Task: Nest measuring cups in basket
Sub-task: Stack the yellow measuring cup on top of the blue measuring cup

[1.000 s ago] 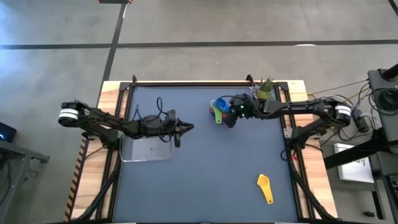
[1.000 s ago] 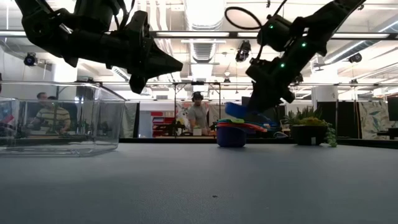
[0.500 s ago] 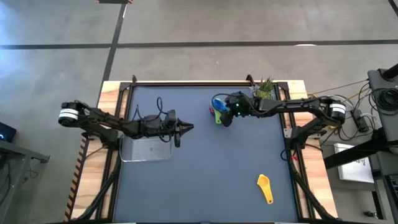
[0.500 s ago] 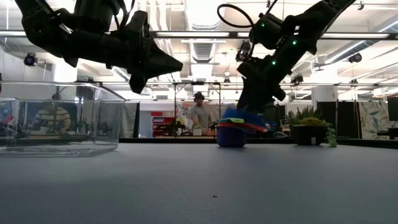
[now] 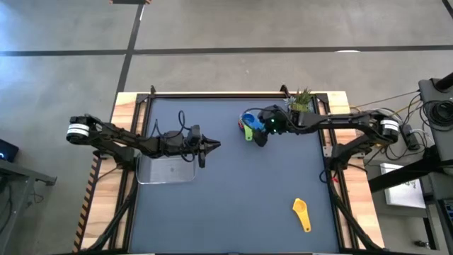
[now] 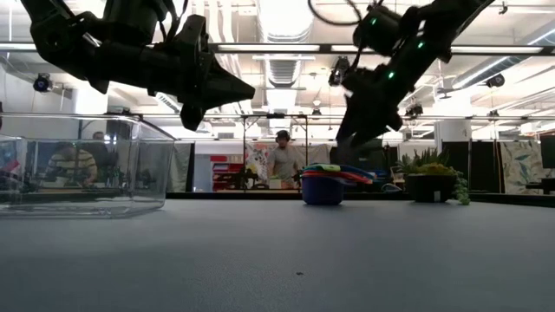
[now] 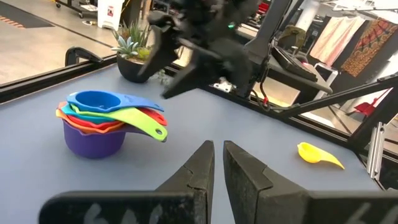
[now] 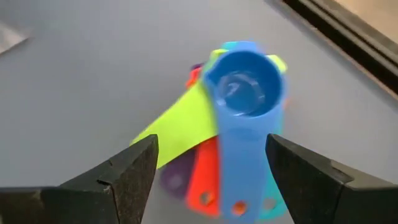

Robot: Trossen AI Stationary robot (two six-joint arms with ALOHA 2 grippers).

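Note:
Several measuring cups stand nested in one stack (image 5: 248,122) (image 6: 323,184) (image 7: 99,121), a purple bowl at the bottom and the blue cup (image 8: 242,87) on top. The stack rests bowl-down on the mat, its flat handles fanned out to one side. A yellow cup (image 5: 301,214) (image 7: 320,155) lies alone toward the near right. The clear basket (image 5: 166,170) (image 6: 82,165) sits at the left. My right gripper (image 5: 259,133) (image 8: 211,165) hovers open just above the stack's handles and touches nothing. My left gripper (image 5: 216,145) (image 7: 219,163) is shut and hangs above the mat, right of the basket.
A small potted plant (image 5: 301,103) (image 6: 434,184) stands at the far right corner, to the right of the stack. Raised rails frame the blue mat (image 5: 233,198). Bare mat lies between basket and stack and across the near half. People show in the room beyond.
My right gripper carried the blue cup, tilted, down onto the stack, let go and rose again, drawing back a little toward the right. The blue cup now sits level on top of the stack. The left arm kept still.

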